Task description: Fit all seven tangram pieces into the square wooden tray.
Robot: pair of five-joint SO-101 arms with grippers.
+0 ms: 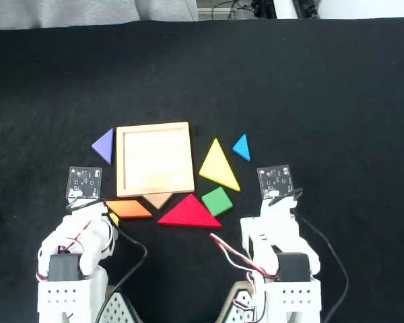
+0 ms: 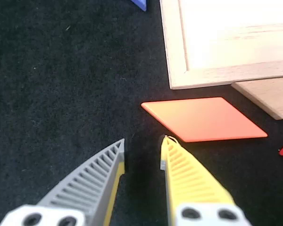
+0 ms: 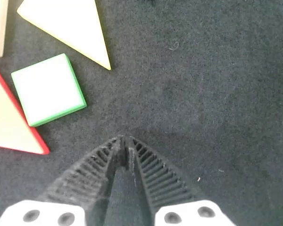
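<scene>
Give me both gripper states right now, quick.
Left gripper: open, holding nothing, tips just short of the orange parallelogram.
Right gripper: closed, holding nothing.

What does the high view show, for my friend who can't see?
A square wooden tray sits on a black table with seven colored pieces outside it: purple triangle left; yellow triangle and blue triangle right; orange parallelogram, tan triangle, red triangle and green square nearest two white robot arms.
</scene>
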